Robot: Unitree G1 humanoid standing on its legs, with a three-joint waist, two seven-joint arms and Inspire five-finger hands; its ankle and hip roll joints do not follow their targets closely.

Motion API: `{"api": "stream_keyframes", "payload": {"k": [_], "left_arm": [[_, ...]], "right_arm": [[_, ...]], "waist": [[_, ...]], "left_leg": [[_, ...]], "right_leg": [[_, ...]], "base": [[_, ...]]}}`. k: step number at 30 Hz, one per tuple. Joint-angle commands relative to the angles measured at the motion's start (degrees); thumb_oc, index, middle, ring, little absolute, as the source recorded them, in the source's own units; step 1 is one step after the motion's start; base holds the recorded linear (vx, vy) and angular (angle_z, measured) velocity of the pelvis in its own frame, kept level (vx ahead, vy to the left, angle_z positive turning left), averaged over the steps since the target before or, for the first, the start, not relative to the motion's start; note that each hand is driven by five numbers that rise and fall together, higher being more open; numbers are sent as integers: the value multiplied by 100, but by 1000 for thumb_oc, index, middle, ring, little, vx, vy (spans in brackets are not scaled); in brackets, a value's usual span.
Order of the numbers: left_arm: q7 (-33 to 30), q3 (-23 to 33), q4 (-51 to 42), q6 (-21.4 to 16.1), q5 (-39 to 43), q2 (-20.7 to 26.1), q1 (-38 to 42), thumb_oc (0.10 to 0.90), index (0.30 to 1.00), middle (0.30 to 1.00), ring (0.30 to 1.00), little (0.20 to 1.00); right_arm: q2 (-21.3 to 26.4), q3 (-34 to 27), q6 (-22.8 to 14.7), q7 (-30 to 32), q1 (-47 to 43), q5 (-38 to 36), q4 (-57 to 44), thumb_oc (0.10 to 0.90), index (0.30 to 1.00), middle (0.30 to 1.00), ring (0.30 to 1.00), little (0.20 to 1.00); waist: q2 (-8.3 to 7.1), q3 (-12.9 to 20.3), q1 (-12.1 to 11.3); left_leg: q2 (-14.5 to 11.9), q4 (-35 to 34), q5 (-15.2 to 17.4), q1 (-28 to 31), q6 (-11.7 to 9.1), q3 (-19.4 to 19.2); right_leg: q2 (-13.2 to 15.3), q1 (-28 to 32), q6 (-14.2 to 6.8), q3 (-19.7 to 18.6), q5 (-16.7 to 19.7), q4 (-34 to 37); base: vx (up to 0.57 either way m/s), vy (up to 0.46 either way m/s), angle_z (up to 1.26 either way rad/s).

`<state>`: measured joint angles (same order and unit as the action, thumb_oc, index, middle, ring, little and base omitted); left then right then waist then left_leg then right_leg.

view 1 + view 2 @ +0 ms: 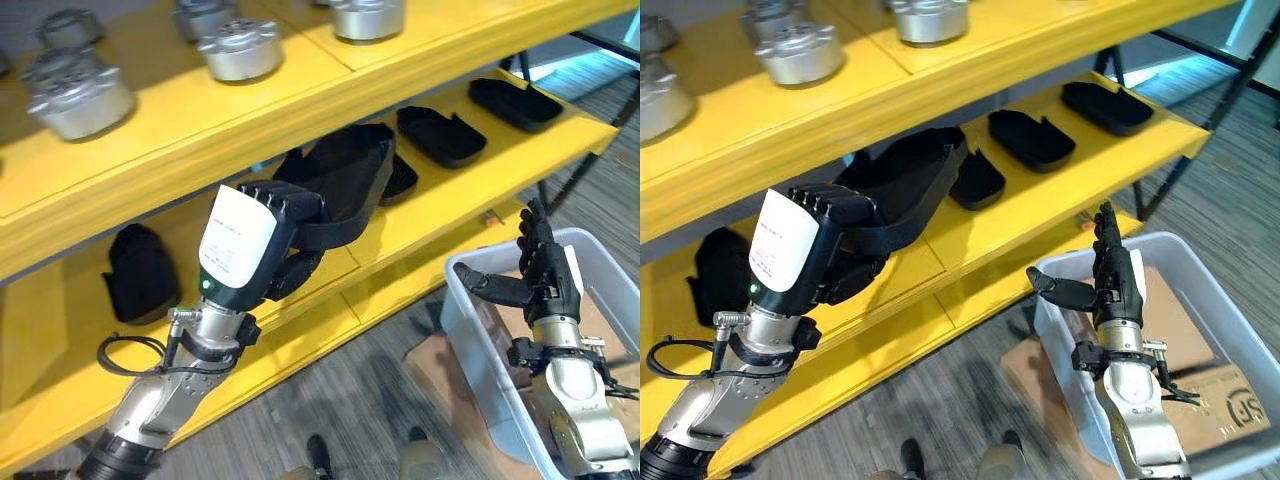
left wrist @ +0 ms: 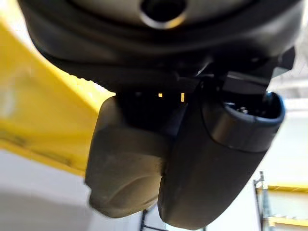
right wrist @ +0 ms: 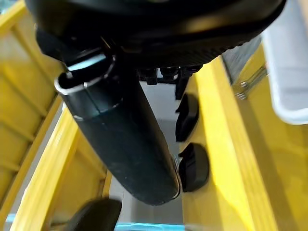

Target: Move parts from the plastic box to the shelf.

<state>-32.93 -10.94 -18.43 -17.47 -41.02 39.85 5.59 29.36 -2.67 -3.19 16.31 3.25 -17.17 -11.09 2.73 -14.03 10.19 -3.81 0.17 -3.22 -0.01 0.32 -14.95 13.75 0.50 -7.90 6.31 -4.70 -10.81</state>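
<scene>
My left hand point(image 1: 250, 245) is raised to the yellow middle shelf point(image 1: 430, 215), its fingers curled round the rim of a black moulded tray-shaped part point(image 1: 345, 180). The part rests tilted over the shelf board. My right hand point(image 1: 540, 265) hovers above the clear plastic box point(image 1: 470, 330) at the lower right, fingers straight and thumb spread, holding nothing. In the right wrist view the right hand's thumb point(image 3: 125, 139) points toward the shelf.
More black parts lie on the middle shelf: three to the right point(image 1: 440, 135) point(image 1: 515, 103) and one at the left point(image 1: 140, 270). Silver metal housings point(image 1: 240, 48) point(image 1: 75, 95) stand on the upper shelf. Cardboard point(image 1: 1230, 400) shows at the box bottom.
</scene>
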Motion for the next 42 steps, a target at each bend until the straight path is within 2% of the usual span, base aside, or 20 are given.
{"api": "stream_keyframes", "payload": {"k": [1, 4, 6, 11, 15, 17, 27, 32, 37, 42], "left_arm": [[-875, 679, -588, 32, 49, -70, 458, 400, 300, 300, 300, 300], [-596, 825, -615, 143, 188, -64, 337, 400, 300, 300, 300, 300], [-512, 842, -566, 196, 144, -59, 238, 400, 300, 300, 300, 300], [-586, 981, -571, 104, 110, -99, -22, 400, 300, 300, 300, 300], [-561, 1174, -621, 36, 131, -142, -266, 400, 300, 300, 300, 300], [-547, 1278, -612, 16, 115, -137, -432, 400, 300, 300, 300, 300], [-322, 1467, -503, -280, 214, -33, -984, 400, 300, 300, 300, 300], [-341, 1577, -452, -151, 179, 2, -1270, 400, 300, 300, 300, 300], [-548, 1604, -303, -106, 168, 19, -1341, 400, 300, 300, 300, 300], [-625, 1799, -343, -67, 204, -53, -1522, 400, 300, 300, 300, 300]], "right_arm": [[262, -37, -300, 305, -648, 577, -326, 900, 1000, 1000, 1000, 1000], [217, 38, -67, 140, -628, 596, -449, 900, 1000, 1000, 1000, 1000], [231, 52, 7, 68, -603, 566, -476, 900, 1000, 1000, 1000, 1000], [285, 49, 62, -146, -562, 174, -523, 900, 1000, 1000, 1000, 1000], [297, 4, 62, -301, -460, -6, -641, 900, 1000, 1000, 1000, 1000], [287, 34, 126, -545, -405, -310, -712, 900, 1000, 1000, 1000, 1000], [335, 136, 26, -666, -371, -538, -695, 900, 1000, 1000, 1000, 1000], [375, 159, 63, -804, -308, -485, -701, 900, 1000, 1000, 1000, 1000], [388, 301, -242, -726, -472, -150, -627, 900, 1000, 1000, 1000, 1000], [428, 367, -323, -938, -455, -17, -882, 900, 1000, 1000, 1000, 1000]], "waist": [[80, 612, -52], [-19, 719, -187], [-92, 765, -280], [-236, 774, -513], [-302, 755, -615], [-348, 731, -703], [-481, 588, -1024], [-510, 511, -1116], [-543, 368, -1290], [-584, 295, -1396]], "left_leg": [[-850, -272, 371, 737, -540, 107], [-793, -480, 346, 780, -526, 79], [-741, -495, 380, 762, -488, 71], [-696, -485, 393, 675, -445, 145], [-689, -463, 377, 638, -442, 204], [-692, -408, 377, 588, -445, 254], [-667, -223, 370, 317, -428, 525], [-644, -71, 409, 207, -417, 605], [-607, 174, 454, 4, -402, 701], [-525, 343, 521, -97, -363, 717]], "right_leg": [[-159, 46, 112, 295, 93, 295], [-19, 202, -67, 569, 273, 581], [17, 277, -114, 711, 348, 698], [50, 359, -139, 887, 342, 734], [24, 413, -139, 911, 293, 740], [11, 439, -132, 938, 256, 724], [-6, 474, -122, 986, 163, 644], [9, 483, -143, 975, 204, 707], [16, 501, -125, 1010, 134, 592], [13, 564, -126, 1050, 132, 600]], "base": [[35, 327, 45], [32, 193, 32], [34, 138, 30], [12, 32, 15], [24, 10, 15], [26, 19, 6], [-1, -14, 13], [-8, -17, 3], [-16, -27, 10], [42, 51, 7]]}}
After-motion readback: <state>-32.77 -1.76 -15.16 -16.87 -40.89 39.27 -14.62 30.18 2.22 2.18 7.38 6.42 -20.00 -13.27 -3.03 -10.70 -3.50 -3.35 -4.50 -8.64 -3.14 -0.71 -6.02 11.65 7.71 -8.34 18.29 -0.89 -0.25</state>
